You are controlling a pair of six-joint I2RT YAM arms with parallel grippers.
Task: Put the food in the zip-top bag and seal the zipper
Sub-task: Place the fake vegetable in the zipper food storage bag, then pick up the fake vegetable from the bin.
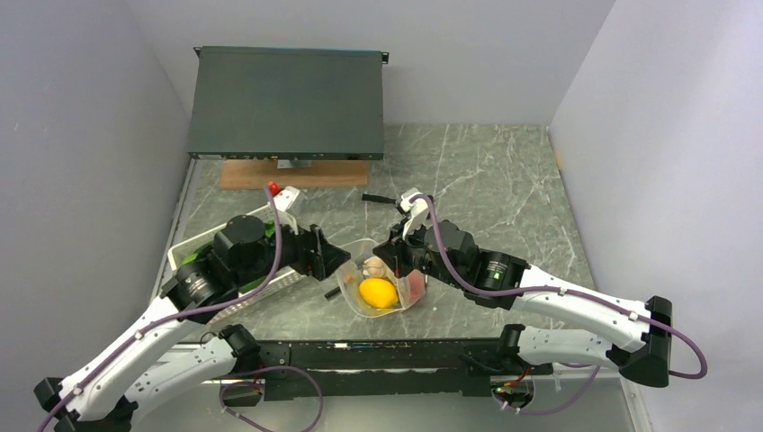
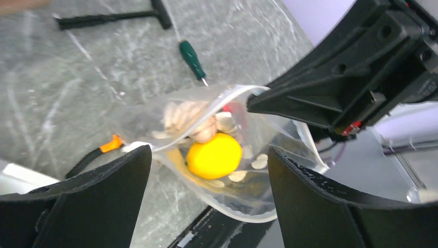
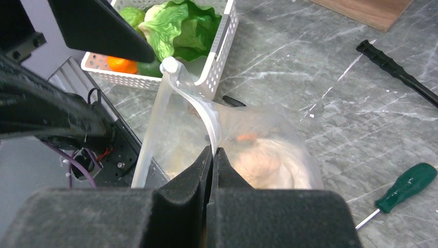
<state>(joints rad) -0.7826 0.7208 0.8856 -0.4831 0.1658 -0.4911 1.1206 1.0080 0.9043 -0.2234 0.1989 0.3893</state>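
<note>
The clear zip-top bag (image 1: pixel 382 288) is held up with its mouth open between my grippers. Inside it are a yellow lemon (image 1: pixel 378 292), a white mushroom cluster (image 1: pixel 373 267) and a pink-red piece (image 1: pixel 414 286). My right gripper (image 3: pixel 213 151) is shut on the zipper (image 3: pixel 208 113) at the bag's mouth edge. My left gripper (image 2: pixel 209 152) is open and empty, its fingers (image 2: pixel 103 196) just left of the bag with the lemon (image 2: pixel 214 155) beyond their tips, not touching. Green leafy food (image 3: pixel 181 26) and an orange (image 3: pixel 121 64) lie in the white basket (image 3: pixel 223 44).
The white basket (image 1: pixel 225 225) stands at the left behind my left arm. A green screwdriver (image 3: pixel 405 194), a black T-handled tool (image 3: pixel 397 75) and orange-handled pliers (image 2: pixel 111 143) lie near the bag. A dark box (image 1: pixel 288 103) on a wooden board (image 1: pixel 297 174) stands at the back.
</note>
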